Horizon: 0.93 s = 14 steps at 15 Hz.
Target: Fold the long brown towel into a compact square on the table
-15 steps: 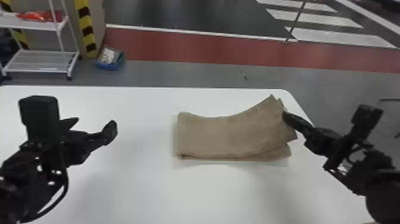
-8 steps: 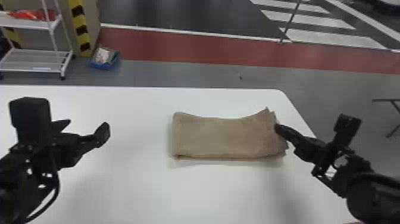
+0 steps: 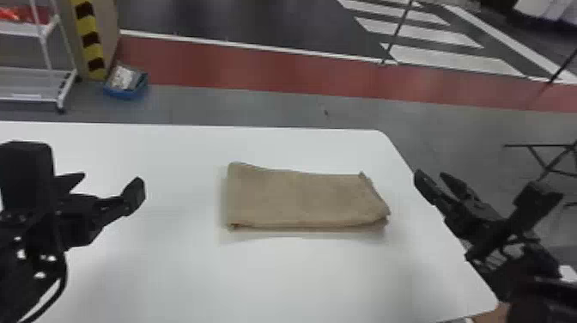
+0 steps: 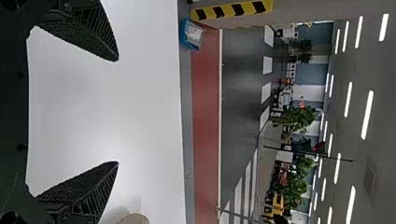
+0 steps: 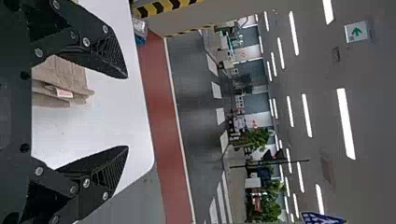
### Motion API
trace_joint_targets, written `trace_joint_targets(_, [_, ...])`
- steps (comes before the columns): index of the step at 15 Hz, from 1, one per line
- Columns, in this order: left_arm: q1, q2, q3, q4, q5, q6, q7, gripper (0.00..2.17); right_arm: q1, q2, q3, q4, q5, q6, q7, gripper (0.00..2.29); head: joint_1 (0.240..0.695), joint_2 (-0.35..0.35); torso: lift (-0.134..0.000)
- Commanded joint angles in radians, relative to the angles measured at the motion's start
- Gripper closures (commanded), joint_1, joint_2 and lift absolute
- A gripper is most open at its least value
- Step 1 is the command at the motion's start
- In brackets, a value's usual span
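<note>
Towel: here it lies, the brown towel (image 3: 296, 197), flat on the white tabletop (image 3: 300, 279), folded into a wide rectangle, longer from side to side than front to back, so no square at this point.
Towel edges: the left end is a soft, rounded fold; along the near side the layers show one over another, and the far right corner pokes up a little.
Tag: and there's a small pale tag (image 5: 64, 93) with a reddish mark, poking out between the layers in the right wrist view.
Right claw: the right claw (image 3: 430, 173) hangs by the tabletop's right edge, apart from the towel, fingers spread, nothing pinched; its wrist view shows a wide gap.
Left claw: over on the other side, the left claw (image 3: 110, 180) is above the tabletop, well apart from the towel, its fingers spread wide and empty too.
Floor beyond: a red band (image 3: 236, 64) runs across behind the tabletop, with white stripes (image 3: 450, 62) on the dark floor past it.
Back left: a blue bin (image 3: 125, 91) sits on the floor near a yellow-and-black striped post (image 3: 90, 41), and a white rack (image 3: 25, 102) stands beside them.
</note>
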Motion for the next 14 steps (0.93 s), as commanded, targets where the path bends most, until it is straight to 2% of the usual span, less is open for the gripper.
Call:
trace_joint_targets(1, [-0.010,-0.021,-0.059,0.019,0.002,-0.036,0.009,0.10,0.057,0.003,-0.030,-0.018,-0.004,-0.071,0.001,0.05,0.695,-0.327,-0.128])
trace_joint_targets(4, [-0.034,-0.066,-0.160,0.091,0.000,-0.165,0.041,0.11,0.104,0.047,-0.064,-0.040,0.006,-0.102,0.001,0.07,0.695,-0.350,-0.128])
trace_joint_targets(8, [-0.109,-0.124,-0.275,0.226,0.008,-0.192,0.074,0.27,0.158,0.069,-0.071,-0.046,0.011,-0.145,0.001,0.07,0.695,-0.350,-0.128])
trace_joint_targets(12, [-0.131,-0.193,-0.326,0.323,0.029,-0.192,0.081,0.34,0.173,0.079,-0.065,-0.021,0.023,-0.182,0.015,0.07,0.695,-0.350,-0.128])
trace_joint_targets(14, [-0.160,-0.208,-0.373,0.380,0.034,-0.192,0.081,0.34,0.175,0.079,-0.056,-0.012,0.029,-0.182,0.018,0.07,0.695,-0.350,-0.128])
